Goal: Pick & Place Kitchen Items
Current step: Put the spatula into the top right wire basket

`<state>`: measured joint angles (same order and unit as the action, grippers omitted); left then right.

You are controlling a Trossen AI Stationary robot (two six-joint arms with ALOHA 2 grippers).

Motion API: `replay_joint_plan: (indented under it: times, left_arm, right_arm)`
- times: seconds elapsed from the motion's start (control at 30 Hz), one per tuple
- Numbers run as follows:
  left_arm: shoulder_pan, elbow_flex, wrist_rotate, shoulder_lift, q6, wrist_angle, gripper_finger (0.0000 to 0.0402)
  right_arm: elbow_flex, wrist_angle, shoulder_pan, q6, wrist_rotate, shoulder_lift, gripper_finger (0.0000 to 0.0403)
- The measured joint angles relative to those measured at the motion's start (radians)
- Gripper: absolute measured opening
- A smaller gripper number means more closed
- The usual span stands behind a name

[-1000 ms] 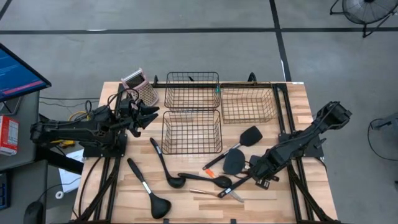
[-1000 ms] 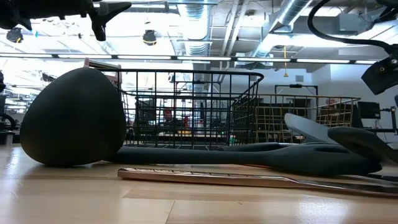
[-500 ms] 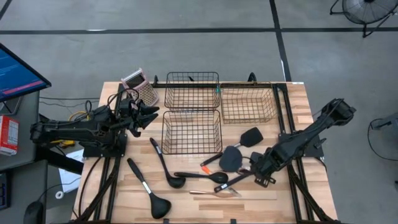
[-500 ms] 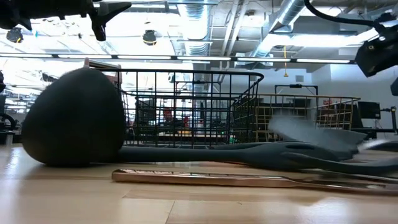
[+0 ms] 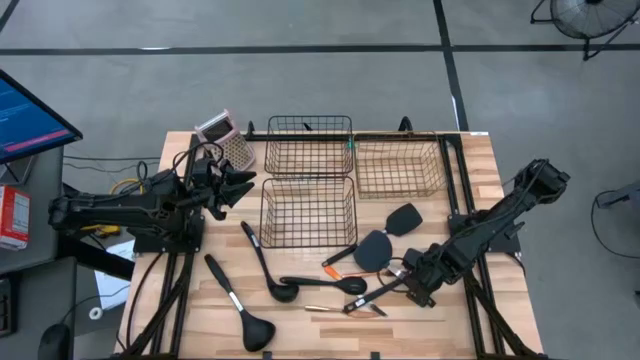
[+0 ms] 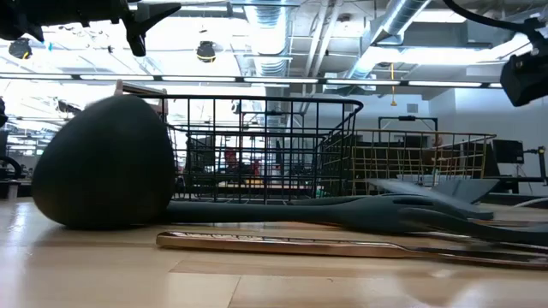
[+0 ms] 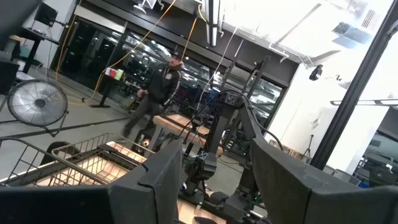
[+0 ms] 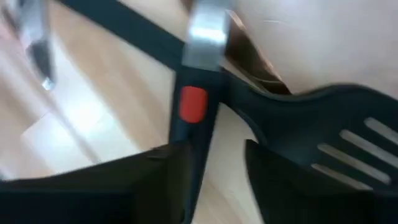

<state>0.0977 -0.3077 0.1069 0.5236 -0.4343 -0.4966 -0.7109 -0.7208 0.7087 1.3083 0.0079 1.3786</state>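
Lying between right jaws: black handle [image 8: 189,134]

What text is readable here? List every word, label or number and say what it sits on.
None can be read.
Blue monitor screen at the table's left: content too small to read.
Red and white box below it: print too small.
Black utensil handle between the right gripper's jaws: a red mark, no lettering visible.

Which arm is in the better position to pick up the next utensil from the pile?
The right. The right gripper is down at the utensil pile, fingers open around a black handle. The left gripper waits by the grater.
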Motion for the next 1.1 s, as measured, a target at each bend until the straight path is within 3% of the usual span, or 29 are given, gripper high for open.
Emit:
replay_joint_plan:
  times: [0.2,0.33,0.5,0.87,1.0,1.1]
  left_arm:
    - [0.000,0.000,0.000,0.000,0.002,0.000,0.0175]
    - [0.000,0.000,0.000,0.000,0.003,0.000,0.0175]
    - [0.000,0.000,0.000,0.000,0.003,0.000,0.0175]
    - [0.000,0.000,0.000,0.000,0.000,-0.001,0.0175]
    - [0.000,0.000,0.000,0.000,0.000,-0.001,0.0175]
    - [0.000,0.000,0.000,0.000,0.000,-0.001,0.0175]
  right_arm:
    - [0.015,0.004,0.025,0.080,0.048,-0.001,0.0303]
    - [-0.007,0.026,-0.017,0.049,0.047,-0.001,0.0333]
    - [-0.017,0.011,-0.055,0.003,0.046,0.019,0.0326]
    - [-0.022,0.010,-0.003,-0.025,0.023,0.191,0.0316]
    - [-0.025,0.013,-0.015,-0.025,0.003,0.215,0.0281]
    - [-0.023,0.014,-0.032,-0.026,-0.007,0.203,0.0224]
